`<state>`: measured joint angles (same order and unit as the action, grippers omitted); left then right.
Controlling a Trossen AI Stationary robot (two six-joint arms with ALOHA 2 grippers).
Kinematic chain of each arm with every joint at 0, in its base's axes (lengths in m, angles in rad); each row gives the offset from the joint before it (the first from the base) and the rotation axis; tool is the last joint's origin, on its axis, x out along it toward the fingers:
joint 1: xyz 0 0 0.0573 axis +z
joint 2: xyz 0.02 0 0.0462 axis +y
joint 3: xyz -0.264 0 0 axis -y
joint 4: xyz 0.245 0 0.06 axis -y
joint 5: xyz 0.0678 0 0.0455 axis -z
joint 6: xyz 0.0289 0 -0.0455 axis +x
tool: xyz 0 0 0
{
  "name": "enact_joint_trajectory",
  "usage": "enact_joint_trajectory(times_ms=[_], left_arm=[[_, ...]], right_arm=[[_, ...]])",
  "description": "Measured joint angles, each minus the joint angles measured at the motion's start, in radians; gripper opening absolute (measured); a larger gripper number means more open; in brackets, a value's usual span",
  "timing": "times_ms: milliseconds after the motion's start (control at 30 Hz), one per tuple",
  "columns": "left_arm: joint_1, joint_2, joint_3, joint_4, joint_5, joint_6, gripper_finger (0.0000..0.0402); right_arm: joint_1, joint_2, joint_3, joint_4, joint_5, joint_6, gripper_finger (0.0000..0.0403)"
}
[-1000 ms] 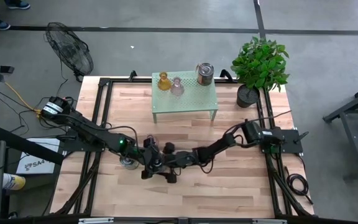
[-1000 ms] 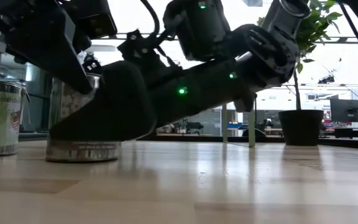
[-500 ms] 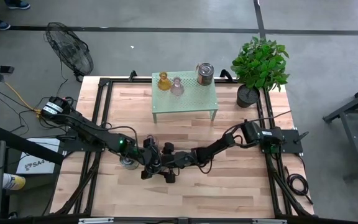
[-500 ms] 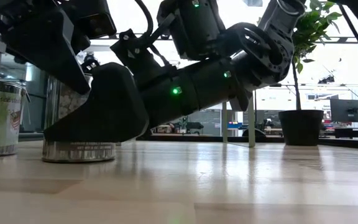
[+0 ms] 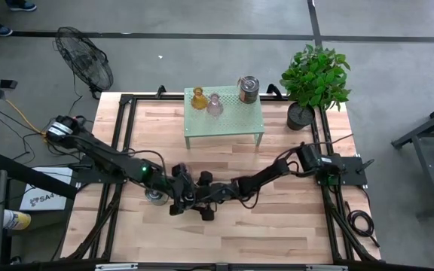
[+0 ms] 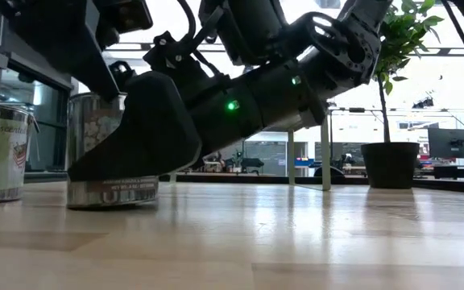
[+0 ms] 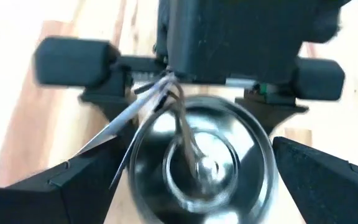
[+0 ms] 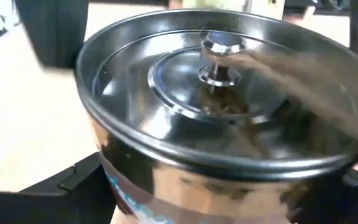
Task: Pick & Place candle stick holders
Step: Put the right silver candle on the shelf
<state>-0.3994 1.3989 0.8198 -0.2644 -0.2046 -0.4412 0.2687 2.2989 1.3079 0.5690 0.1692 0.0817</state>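
Wood underneath it all, the table (image 5: 277, 211) carries a pale green perforated stand (image 5: 236, 120) at its far side, and that stand is our landmark. Beside the stand's right end sits a dark plant pot (image 5: 300, 114). On the stand rest three holders: an amber glass one (image 5: 198, 98), a pale pink glass one (image 5: 214, 105) touching close beside it, and a silvery metal one (image 5: 248, 89) toward the pot.

Well in front of the stand, both arms meet low over the boards. The right gripper (image 5: 202, 197) brackets a silvery holder (image 8: 216, 118), jaws wide on either flank, now pinching it. The left gripper (image 5: 178, 202) faces it from the other side, its fingers (image 7: 61, 186) spread wide round the same silvery cup (image 7: 201, 158). Another metal holder (image 6: 2, 149) stands further from the stand.

My read: only one arm should take it. Keep the grip even on the wall below the rim, and have the other back off before lifting.
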Motion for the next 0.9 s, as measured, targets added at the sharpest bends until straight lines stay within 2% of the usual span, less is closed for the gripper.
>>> enact_joint_trajectory(times_ms=[167,333,567,900], left_arm=[[0.001,-0.027,0.056,-0.147,-0.077,-0.001,0.0396],[-0.010,-0.089,0.070,-0.207,-0.148,-0.004,0.0396],[-0.061,-0.177,0.070,-0.218,-0.235,-0.009,0.0396],[-0.153,-0.191,0.070,-0.226,-0.457,-0.090,0.0396]], right_arm=[[0.004,-0.033,-0.007,-0.074,-0.001,-0.007,0.0354],[0.011,-0.101,-0.091,-0.084,0.054,-0.004,0.0354],[0.021,-0.240,-0.252,-0.088,0.209,0.031,0.0354],[0.075,-0.523,-0.402,-0.079,0.487,0.068,0.0354]])
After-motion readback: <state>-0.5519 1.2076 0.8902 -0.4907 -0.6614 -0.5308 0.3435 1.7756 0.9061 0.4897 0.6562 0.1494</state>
